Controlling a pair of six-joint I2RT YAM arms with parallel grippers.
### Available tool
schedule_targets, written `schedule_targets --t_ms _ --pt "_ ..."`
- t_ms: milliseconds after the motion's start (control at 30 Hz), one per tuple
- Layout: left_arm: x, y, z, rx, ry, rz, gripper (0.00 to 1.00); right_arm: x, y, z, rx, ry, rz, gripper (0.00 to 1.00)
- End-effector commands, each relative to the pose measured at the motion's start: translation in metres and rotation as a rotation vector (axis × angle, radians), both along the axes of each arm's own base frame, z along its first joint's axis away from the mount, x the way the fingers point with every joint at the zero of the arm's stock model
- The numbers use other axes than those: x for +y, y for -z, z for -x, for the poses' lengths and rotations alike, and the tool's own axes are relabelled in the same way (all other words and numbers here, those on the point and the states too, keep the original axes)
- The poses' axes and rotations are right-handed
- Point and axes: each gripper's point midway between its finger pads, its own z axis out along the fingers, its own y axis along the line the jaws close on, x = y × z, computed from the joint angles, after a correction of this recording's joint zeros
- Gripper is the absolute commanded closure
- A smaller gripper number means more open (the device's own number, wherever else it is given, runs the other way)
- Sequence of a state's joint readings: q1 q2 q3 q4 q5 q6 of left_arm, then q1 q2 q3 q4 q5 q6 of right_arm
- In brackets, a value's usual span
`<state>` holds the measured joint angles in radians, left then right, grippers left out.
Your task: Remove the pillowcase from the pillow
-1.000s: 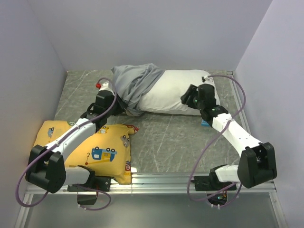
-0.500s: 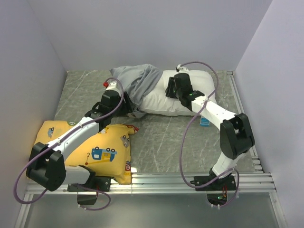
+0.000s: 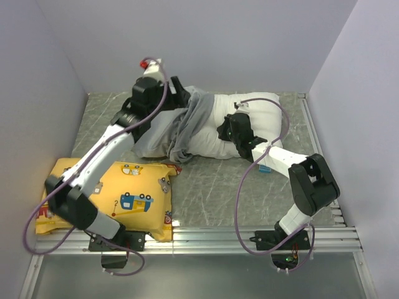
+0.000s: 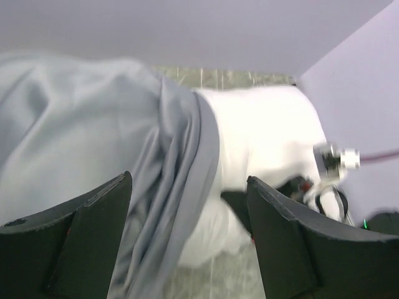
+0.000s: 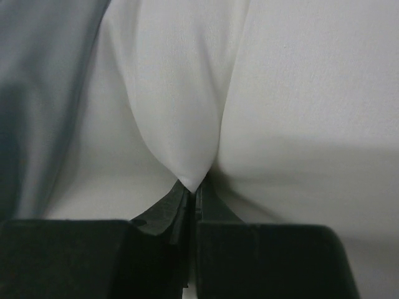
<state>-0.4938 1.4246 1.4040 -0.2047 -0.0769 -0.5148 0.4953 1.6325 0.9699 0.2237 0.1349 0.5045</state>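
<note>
Right pincer [image 5: 190,187]: clamped tight on a pinched fold of the white pillow [image 5: 280,93], on its near side, just right of the pillowcase [image 5: 37,75] hem.
Left pincer [image 4: 188,180]: wide apart, up over the far left end of the bundle, grey cloth below it.
Pillowcase state: bunched and wrinkled over the pillow's left part, hem crossing about mid-length.
Pillow position: lying left-right across the far centre of the table [image 3: 212,184], right part bare.
Yellow cushion [image 3: 134,199]: near left, under the left arm, close to the pillowcase's near edge.
</note>
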Motion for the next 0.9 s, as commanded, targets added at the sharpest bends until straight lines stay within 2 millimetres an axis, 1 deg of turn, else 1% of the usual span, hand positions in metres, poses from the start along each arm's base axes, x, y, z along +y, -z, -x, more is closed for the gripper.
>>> schedule_targets --t_ms 0,33,67,100,133,167,200,267,367,400,467,500,533,567,600,633,667,700,733,767,800,833,867 --pt "-0.025 0.051 -0.031 0.098 0.073 -0.173 0.21 -0.015 0.07 0.039 0.227 -0.002 0.118 1.0" --pt "-0.03 0.056 -0.037 0.109 0.076 -0.195 0.21 -0.014 0.069 0.039 0.224 -0.003 0.119 1.0" --pt "-0.034 0.048 -0.044 0.091 0.073 -0.212 0.21 -0.015 0.069 0.039 0.224 0.0 0.12 1.0" --pt "-0.037 0.068 -0.054 0.129 0.059 -0.249 0.21 -0.016 0.068 0.039 0.223 0.003 0.126 1.0" --pt "-0.036 0.077 -0.058 0.153 0.05 -0.275 0.22 -0.018 0.068 0.038 0.221 0.01 0.136 1.0" --pt "-0.038 0.073 -0.064 0.145 0.04 -0.28 0.22 -0.019 0.067 0.038 0.219 0.016 0.141 1.0" --pt "-0.04 0.087 -0.069 0.17 0.042 -0.3 0.23 -0.02 0.065 0.038 0.218 0.017 0.144 1.0" --pt "-0.046 0.09 -0.071 0.173 0.063 -0.304 0.24 -0.021 0.065 0.038 0.217 0.019 0.146 1.0" --pt "-0.045 0.097 -0.073 0.183 0.047 -0.326 0.27 -0.025 0.063 0.036 0.214 0.031 0.161 1.0" --pt "-0.042 0.103 -0.076 0.196 0.033 -0.341 0.35 -0.027 0.063 0.036 0.217 0.038 0.165 1.0" --pt "-0.028 0.102 -0.083 0.201 -0.05 -0.385 0.53 -0.031 0.06 0.033 0.213 0.052 0.163 1.0" --pt "-0.021 0.105 -0.086 0.205 -0.084 -0.407 0.77 -0.035 0.059 0.032 0.212 0.063 0.16 1.0" --pt "-0.006 0.103 -0.092 0.197 -0.164 -0.443 0.89 -0.042 0.059 0.029 0.213 0.086 0.154 1.0" --pt "0.005 0.1 -0.095 0.193 -0.207 -0.457 0.98 -0.046 0.057 0.028 0.21 0.095 0.149 1.0" --pt "0.016 0.096 -0.098 0.188 -0.252 -0.466 1.0 -0.054 0.061 0.032 0.233 0.11 0.154 1.0" --pt "0.027 0.094 -0.101 0.187 -0.287 -0.468 1.0 -0.061 0.061 0.031 0.236 0.129 0.145 1.0" --pt "0.05 0.091 -0.109 0.192 -0.345 -0.456 1.0 -0.076 0.061 0.03 0.241 0.164 0.134 1.0" --pt "0.064 0.081 -0.112 0.173 -0.383 -0.434 1.0 -0.084 0.062 0.03 0.247 0.18 0.128 1.0" --pt "0.08 0.078 -0.115 0.172 -0.424 -0.422 1.0 -0.09 0.063 0.031 0.254 0.201 0.11 1.0" --pt "0.113 0.079 -0.121 0.188 -0.5 -0.4 1.0 -0.109 0.064 0.031 0.261 0.242 0.096 1.0" --pt "0.134 0.07 -0.122 0.179 -0.551 -0.376 1.0 -0.115 0.064 0.032 0.263 0.255 0.081 1.0" --pt "0.151 0.067 -0.125 0.176 -0.584 -0.344 1.0 -0.119 0.066 0.035 0.274 0.262 0.063 1.0" --pt "0.183 0.072 -0.127 0.195 -0.64 -0.306 1.0 -0.125 0.068 0.04 0.281 0.275 0.056 1.0"
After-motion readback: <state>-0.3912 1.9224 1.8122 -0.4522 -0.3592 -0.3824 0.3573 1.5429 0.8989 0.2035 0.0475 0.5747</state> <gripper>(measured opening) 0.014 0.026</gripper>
